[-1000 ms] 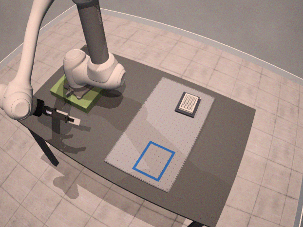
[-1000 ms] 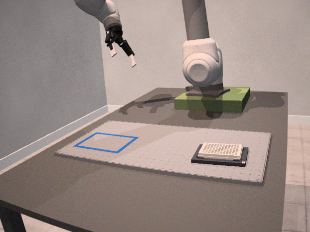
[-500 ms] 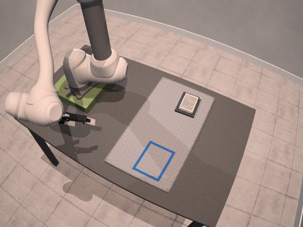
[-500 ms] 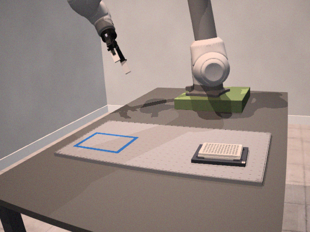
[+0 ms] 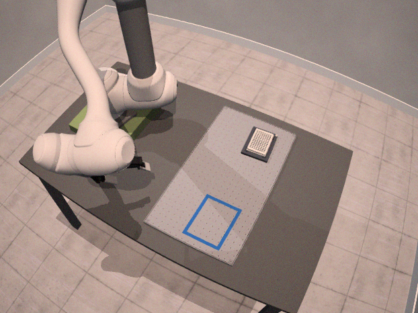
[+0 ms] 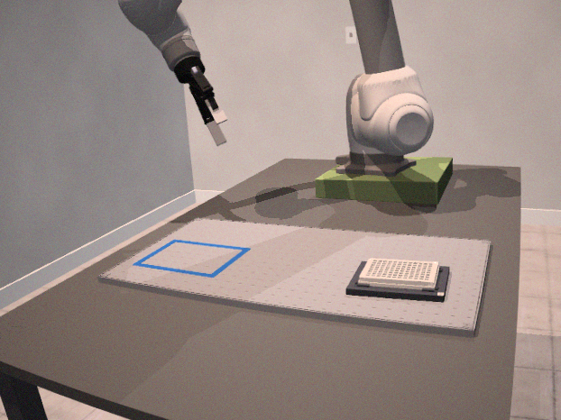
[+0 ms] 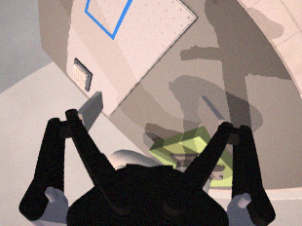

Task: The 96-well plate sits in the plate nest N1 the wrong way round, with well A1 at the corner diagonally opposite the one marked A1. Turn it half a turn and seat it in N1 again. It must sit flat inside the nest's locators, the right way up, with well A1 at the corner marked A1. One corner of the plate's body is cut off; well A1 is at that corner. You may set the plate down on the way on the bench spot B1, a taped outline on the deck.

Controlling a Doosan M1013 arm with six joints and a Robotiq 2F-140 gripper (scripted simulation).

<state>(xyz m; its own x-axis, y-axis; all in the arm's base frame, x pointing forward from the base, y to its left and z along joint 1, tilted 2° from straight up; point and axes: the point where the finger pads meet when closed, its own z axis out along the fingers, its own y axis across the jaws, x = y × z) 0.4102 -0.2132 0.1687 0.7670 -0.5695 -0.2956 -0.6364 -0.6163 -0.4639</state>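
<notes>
The white 96-well plate (image 5: 259, 141) sits flat in the dark nest N1 at the far end of the grey deck mat (image 5: 223, 180). It also shows in the exterior view (image 6: 400, 272), and small in the wrist view (image 7: 82, 74). The plate's cut corner is too small to make out. The blue taped outline B1 (image 5: 212, 221) is at the mat's near end and holds nothing. My gripper (image 6: 213, 121) is open and empty, high in the air over the table's left side, far from the plate. In the top view the gripper (image 5: 139, 164) is mostly hidden behind the arm's wrist.
The arm's base stands on a green block (image 6: 383, 181) at the table's back. The arm's wrist is at the table's left edge. The nest has a small light mark at one corner (image 6: 440, 293).
</notes>
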